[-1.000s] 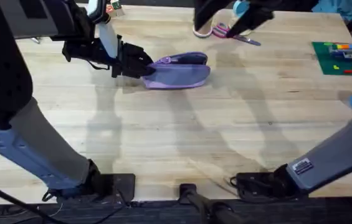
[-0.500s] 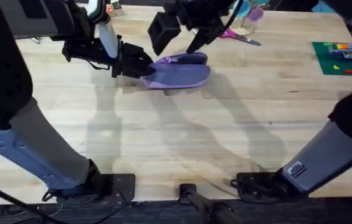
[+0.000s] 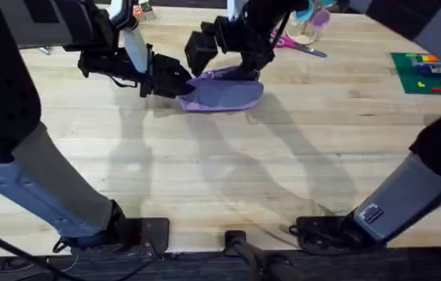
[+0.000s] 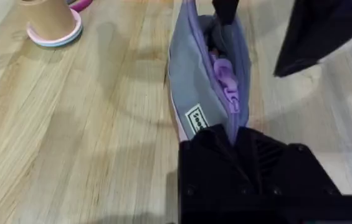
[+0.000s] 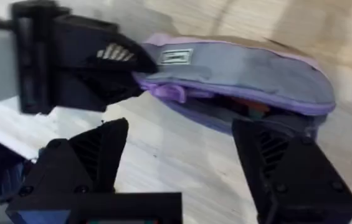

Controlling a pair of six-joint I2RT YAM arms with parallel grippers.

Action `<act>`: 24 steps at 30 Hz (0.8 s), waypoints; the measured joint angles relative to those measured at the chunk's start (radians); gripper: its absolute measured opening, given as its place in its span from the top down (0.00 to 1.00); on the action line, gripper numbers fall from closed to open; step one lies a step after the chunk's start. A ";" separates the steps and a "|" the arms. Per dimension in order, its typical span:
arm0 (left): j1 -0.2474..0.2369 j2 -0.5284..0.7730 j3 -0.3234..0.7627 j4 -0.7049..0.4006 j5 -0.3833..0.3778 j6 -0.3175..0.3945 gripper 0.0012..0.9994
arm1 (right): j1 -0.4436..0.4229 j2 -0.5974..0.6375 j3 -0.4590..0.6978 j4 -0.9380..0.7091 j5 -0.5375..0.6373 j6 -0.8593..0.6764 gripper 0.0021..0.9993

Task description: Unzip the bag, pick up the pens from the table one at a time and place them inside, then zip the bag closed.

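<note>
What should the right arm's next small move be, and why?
Probably lower the open right gripper onto the zipper pull and close on it: the left gripper pinches the bag at one end, and the bag is unzipped with something orange inside.

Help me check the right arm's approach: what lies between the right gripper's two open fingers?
In the right wrist view, the right gripper stands open, and between its fingers lie bare table and, farther on, the bag's open zipper side.
</note>
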 joint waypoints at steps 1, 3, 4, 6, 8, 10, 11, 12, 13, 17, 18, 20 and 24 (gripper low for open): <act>0.000 0.000 0.000 0.000 0.000 0.000 0.96 | 0.000 0.000 -0.011 0.006 0.006 0.012 0.00; 0.000 0.000 0.000 0.000 0.000 0.000 0.96 | 0.000 0.000 -0.027 0.028 0.015 0.028 0.00; 0.000 0.000 0.000 0.000 0.000 0.000 0.96 | 0.000 0.000 -0.033 0.041 0.017 0.036 0.00; 0.000 0.000 0.000 0.000 0.000 0.000 0.96 | 0.001 0.000 -0.041 0.069 0.021 0.048 0.00; 0.000 0.000 0.000 0.000 0.000 0.000 0.96 | 0.003 0.000 -0.045 0.088 0.024 0.054 0.00; 0.000 0.000 0.000 0.000 0.000 0.000 0.96 | 0.007 0.000 -0.046 0.102 0.024 0.059 0.00; 0.000 0.000 0.000 0.000 0.000 0.000 0.96 | 0.009 0.000 -0.046 0.104 0.024 0.062 0.00; 0.000 0.000 0.000 0.000 0.000 0.000 0.96 | 0.013 0.000 -0.046 0.104 0.024 0.065 0.00; 0.000 0.000 0.000 0.000 0.000 0.000 0.96 | 0.016 0.000 -0.046 0.104 0.024 0.066 0.00; 0.000 0.000 0.000 0.000 0.000 0.000 0.96 | 0.026 0.015 -0.046 0.105 0.024 0.077 0.00; 0.000 0.000 0.000 0.000 0.000 0.000 0.96 | 0.027 0.020 -0.046 0.105 0.024 0.078 0.00; 0.000 0.000 0.000 0.000 0.000 0.000 0.96 | 0.029 0.032 -0.046 0.105 0.024 0.081 0.00; 0.000 0.000 0.000 0.000 0.000 0.000 0.96 | 0.030 0.046 -0.047 0.109 0.024 0.085 0.03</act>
